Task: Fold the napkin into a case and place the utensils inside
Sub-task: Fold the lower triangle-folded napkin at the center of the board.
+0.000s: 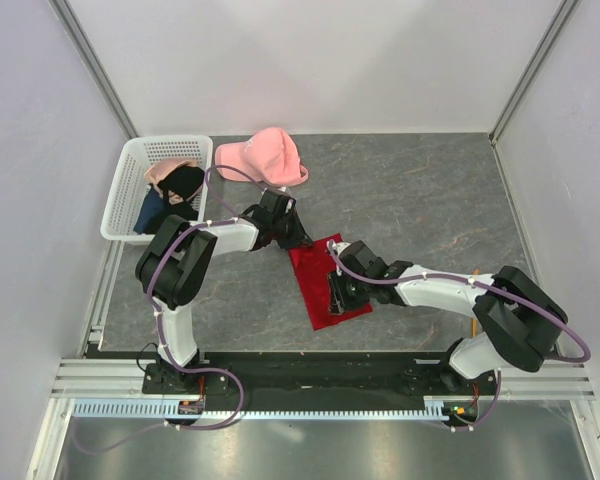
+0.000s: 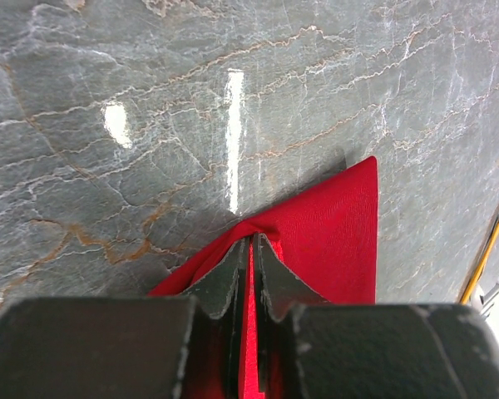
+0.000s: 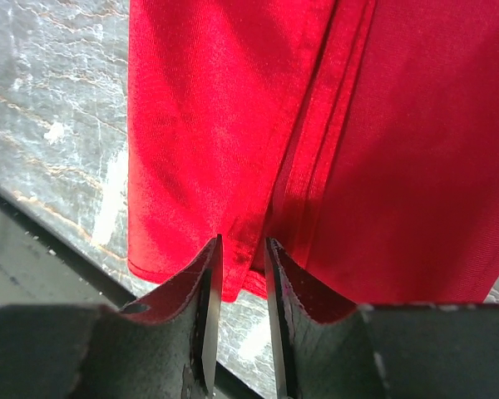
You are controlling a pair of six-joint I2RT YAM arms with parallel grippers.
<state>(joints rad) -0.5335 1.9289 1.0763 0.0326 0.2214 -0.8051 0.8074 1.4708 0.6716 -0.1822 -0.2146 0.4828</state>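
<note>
The red napkin [image 1: 325,285] lies folded into a long strip on the grey stone table, slanting from the middle toward the near edge. My left gripper [image 1: 302,243] is at its far corner and is shut on that corner, with red cloth [image 2: 333,233] pinched between the jaws [image 2: 255,241] and pulled up into a small peak. My right gripper [image 1: 337,295] sits at the strip's near end, open a narrow gap [image 3: 241,243]. The napkin's layered hem [image 3: 208,125] lies just beyond its tips, ungripped. A thin orange utensil [image 2: 485,253] lies on the table to the right of the cloth.
A white basket [image 1: 123,195] with dark garments [image 1: 180,185] stands at the far left. A pink cap [image 1: 265,155] lies beside it, behind the left arm. The table's near edge and black rail [image 3: 33,241] run just below the napkin's end.
</note>
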